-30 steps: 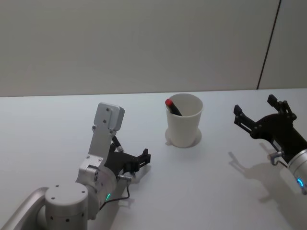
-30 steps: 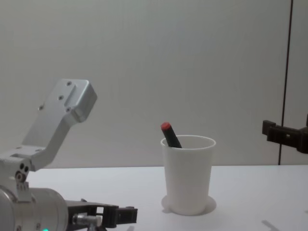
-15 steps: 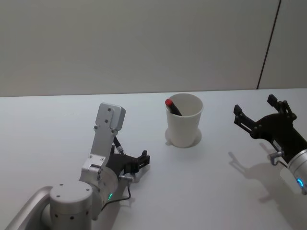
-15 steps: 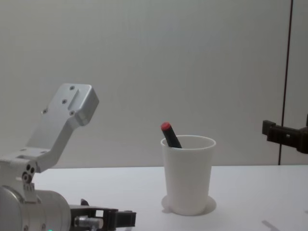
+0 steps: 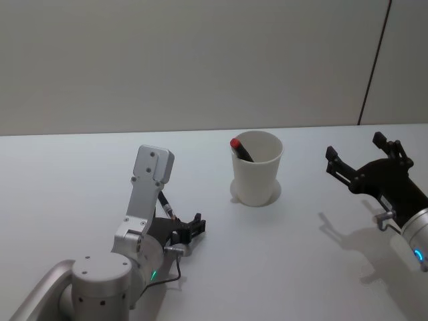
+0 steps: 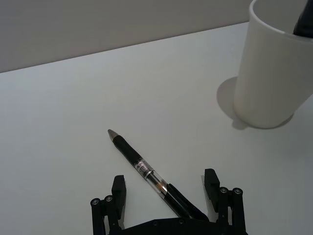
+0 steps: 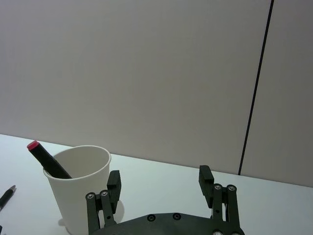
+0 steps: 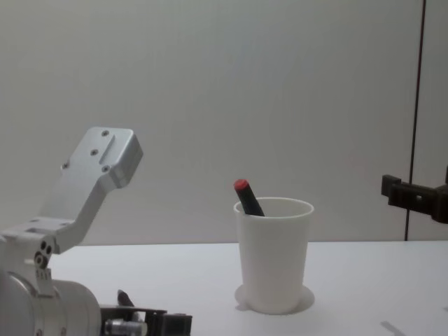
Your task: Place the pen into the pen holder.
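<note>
Red-capped pen (image 5: 239,148) already stands in pen holder (image 5: 257,167), mid table (image 5: 80,174). Second pen (image 6: 146,171) lies flat, near left, not lifted. Left gripper (image 6: 165,176) low, fingers spread on both sides of it. Right gripper (image 5: 355,147) spread, idle at right. Grasp, carry and drop remain.

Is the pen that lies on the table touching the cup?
Apart. The left wrist view shows a stretch of bare table between the pen and the cup.
</note>
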Robot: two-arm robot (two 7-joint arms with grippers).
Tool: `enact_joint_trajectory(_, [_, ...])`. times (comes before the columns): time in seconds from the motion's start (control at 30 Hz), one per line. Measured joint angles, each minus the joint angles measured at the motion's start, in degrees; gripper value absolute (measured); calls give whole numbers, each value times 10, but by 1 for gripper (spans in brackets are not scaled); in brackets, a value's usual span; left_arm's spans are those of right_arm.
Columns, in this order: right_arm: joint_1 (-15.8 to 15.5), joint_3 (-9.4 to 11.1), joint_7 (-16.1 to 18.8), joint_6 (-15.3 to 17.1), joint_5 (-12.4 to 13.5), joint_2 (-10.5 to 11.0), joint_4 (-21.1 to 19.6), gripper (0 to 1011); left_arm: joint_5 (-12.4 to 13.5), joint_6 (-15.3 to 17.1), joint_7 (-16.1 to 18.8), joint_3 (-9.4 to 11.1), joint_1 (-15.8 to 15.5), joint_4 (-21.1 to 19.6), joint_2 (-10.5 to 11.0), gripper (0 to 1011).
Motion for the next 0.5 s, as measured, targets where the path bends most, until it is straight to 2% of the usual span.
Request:
enact_joint_trajectory(0.33, [0,0,0,0,0,0,0,1001,1,6,5,-1,1,-1,-2,996])
enact_joint_trajectory(0.5, [0,0,0,0,0,0,0,1001,2,7,6,-1,1,-1,-3,891])
